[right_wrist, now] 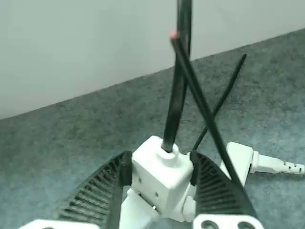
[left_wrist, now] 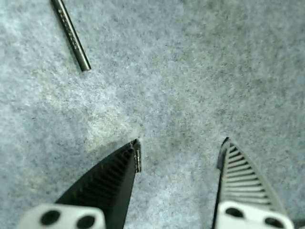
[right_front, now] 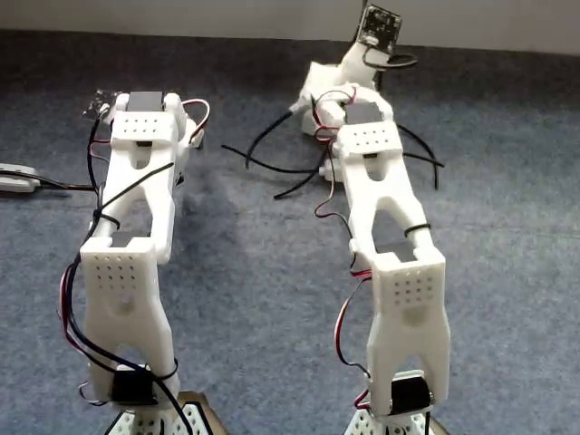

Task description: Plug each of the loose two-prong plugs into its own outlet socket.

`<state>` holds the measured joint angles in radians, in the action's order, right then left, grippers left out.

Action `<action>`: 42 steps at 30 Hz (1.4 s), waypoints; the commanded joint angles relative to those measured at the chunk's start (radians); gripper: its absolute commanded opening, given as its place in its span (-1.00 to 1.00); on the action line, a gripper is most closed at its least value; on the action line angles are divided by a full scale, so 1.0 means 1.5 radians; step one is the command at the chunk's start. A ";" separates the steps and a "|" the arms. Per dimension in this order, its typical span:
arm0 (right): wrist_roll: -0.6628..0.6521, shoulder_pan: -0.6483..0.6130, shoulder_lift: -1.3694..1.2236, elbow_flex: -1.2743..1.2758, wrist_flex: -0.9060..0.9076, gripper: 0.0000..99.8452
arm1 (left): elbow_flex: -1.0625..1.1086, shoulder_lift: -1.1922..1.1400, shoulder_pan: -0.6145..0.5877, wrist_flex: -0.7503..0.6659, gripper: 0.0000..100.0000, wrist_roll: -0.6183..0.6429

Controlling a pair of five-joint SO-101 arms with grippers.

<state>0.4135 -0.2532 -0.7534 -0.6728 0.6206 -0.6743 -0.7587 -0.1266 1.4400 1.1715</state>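
The right claw grips what seems a white plug between its jaws, needing alignment over a socket next; the left claw gapes, holding nothing.

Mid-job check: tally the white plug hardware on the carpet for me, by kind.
White block plug on a black cord, held in the right gripper: 1
White angled plug on a black cord: 1
White strip-shaped unit on a black cord, left side of the table: 1
Total: 3

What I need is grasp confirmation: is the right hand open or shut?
Shut on the white plug: fingers of the right hand press both sides.
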 commanded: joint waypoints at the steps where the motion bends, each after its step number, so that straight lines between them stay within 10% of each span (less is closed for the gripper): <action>1: -0.013 0.013 -0.013 -0.067 0.003 -0.36 | -0.003 0.010 0.008 -0.005 -0.46 -0.002; 23: -0.137 -0.078 -0.015 -0.733 0.618 -0.34 | -0.031 0.011 -0.056 -0.009 -0.46 0.000; 42: -0.336 -0.294 -0.008 -0.693 0.617 -0.34 | -0.302 0.011 -0.522 0.147 -0.45 -0.005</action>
<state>-0.0437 -0.6383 -0.8025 -1.6456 1.6164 -1.0549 -0.7603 -0.7587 1.6410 1.1715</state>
